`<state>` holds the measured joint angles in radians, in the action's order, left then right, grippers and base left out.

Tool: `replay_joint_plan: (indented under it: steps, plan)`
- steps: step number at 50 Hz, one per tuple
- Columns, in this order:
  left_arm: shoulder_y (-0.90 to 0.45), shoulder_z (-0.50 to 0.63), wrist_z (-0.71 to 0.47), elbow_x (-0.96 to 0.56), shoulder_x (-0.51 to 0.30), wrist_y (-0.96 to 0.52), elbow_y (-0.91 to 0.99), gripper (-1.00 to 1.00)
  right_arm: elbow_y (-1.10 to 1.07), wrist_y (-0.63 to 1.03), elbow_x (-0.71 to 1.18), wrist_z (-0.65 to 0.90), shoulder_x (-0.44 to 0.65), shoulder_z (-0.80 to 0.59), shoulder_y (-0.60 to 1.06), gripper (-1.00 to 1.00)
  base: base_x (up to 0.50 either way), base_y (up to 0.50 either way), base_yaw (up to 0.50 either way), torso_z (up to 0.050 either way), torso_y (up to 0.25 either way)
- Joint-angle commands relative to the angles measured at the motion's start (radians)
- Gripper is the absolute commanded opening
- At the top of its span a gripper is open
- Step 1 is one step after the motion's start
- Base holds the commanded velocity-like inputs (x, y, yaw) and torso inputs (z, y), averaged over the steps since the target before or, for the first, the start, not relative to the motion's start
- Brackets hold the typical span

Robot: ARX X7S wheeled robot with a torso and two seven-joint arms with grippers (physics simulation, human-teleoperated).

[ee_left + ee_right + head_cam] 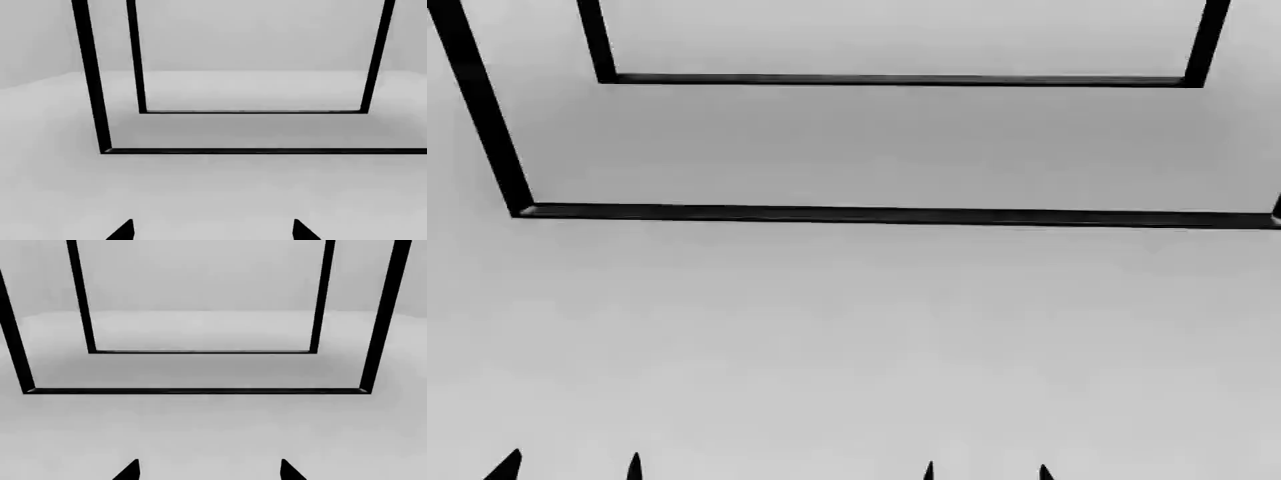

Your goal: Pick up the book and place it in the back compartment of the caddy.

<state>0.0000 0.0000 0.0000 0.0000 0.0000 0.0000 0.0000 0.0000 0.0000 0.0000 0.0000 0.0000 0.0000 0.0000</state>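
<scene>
Neither the book nor the caddy shows in any view; all three cameras look at a pale grey floor [854,340] and black frame legs [881,214], probably the base of a table. The left gripper [212,231] hangs low, short of the near frame bar, fingertips spread apart with nothing between them. The right gripper [209,470] hangs likewise, released and empty. Both arms seem parked low because the robot faces under the frame; the task's things likely sit above it, out of sight
</scene>
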Motion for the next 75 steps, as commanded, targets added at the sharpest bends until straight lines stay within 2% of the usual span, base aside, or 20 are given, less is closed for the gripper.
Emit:
replay_joint_plan:
  steps: [1,11,14,18,23,24,27,31,32,33,43,50,57,68,75]
  plan:
    - [0.000,0.011,-0.011,-0.010,-0.010,0.000,0.000,1.00,0.000,0.000,0.009,0.013,0.009,0.000,0.000,1.00,0.00,0.00,0.00,0.000,0.000]
    - [0.001,0.049,-0.043,-0.038,-0.043,-0.002,0.003,1.00,-0.005,0.007,0.076,0.037,0.038,-0.040,-0.002,1.00,0.00,0.00,0.00,0.000,0.000]
    - [0.006,0.056,-0.051,-0.044,-0.049,-0.015,0.021,1.00,-0.153,0.114,0.077,0.064,0.040,-0.059,-0.036,1.00,0.00,0.00,0.00,0.000,0.000]
    - [0.008,0.069,-0.070,-0.029,-0.059,-0.015,0.022,1.00,-0.157,0.120,0.095,0.072,0.049,-0.065,-0.040,1.00,0.00,0.00,0.00,0.000,0.000]
    - [-0.002,0.077,-0.080,-0.038,-0.063,0.021,-0.013,1.00,-0.133,0.108,0.109,0.079,0.059,-0.069,-0.030,1.00,0.00,0.00,0.00,0.000,0.000]
    - [0.008,0.058,-0.111,-0.035,-0.056,0.096,-0.023,1.00,-0.130,0.106,0.111,0.081,0.060,-0.070,-0.029,1.00,0.00,0.00,0.00,0.000,0.000]
    - [-0.002,0.066,-0.085,-0.067,-0.069,0.064,-0.027,1.00,-0.129,0.105,0.113,0.087,0.064,-0.076,-0.027,1.00,0.00,0.00,0.00,0.000,0.000]
    - [-0.009,0.089,-0.107,-0.025,-0.079,0.068,-0.037,1.00,-0.134,0.109,0.116,0.097,0.069,-0.084,-0.024,1.00,0.00,0.00,0.00,0.000,0.000]
    - [0.007,0.081,-0.102,-0.046,-0.077,0.144,-0.026,1.00,-0.135,0.112,0.118,0.099,0.071,-0.084,-0.020,1.00,0.00,0.00,0.00,0.000,0.000]
    - [0.006,0.084,-0.107,-0.042,-0.082,0.073,0.006,1.00,-0.149,0.122,0.123,0.102,0.072,-0.083,-0.018,1.00,0.00,0.00,0.00,0.045,0.000]
    - [-0.045,0.100,-0.106,-0.054,-0.120,-0.144,0.219,1.00,-0.400,0.292,0.161,0.130,0.120,-0.072,-0.005,1.00,0.00,0.00,0.00,0.050,0.000]
    - [-0.107,0.090,-0.115,-0.079,-0.130,-0.264,0.300,1.00,-0.581,0.448,0.199,0.153,0.153,-0.053,0.068,1.00,0.00,0.00,0.00,0.050,0.000]
    - [-0.171,0.078,-0.119,-0.103,-0.146,-0.360,0.361,1.00,-0.666,0.566,0.226,0.177,0.175,-0.030,0.151,1.00,0.00,0.00,0.00,0.050,0.000]
    - [-0.275,0.067,-0.140,-0.093,-0.166,-0.386,0.325,1.00,-0.760,0.693,0.267,0.202,0.219,0.037,0.234,1.00,0.00,0.00,0.00,0.050,0.000]
    - [-0.292,0.079,-0.150,-0.086,-0.173,-0.423,0.346,1.00,-0.775,0.683,0.272,0.210,0.226,0.059,0.219,1.00,0.00,0.00,0.00,0.035,0.000]
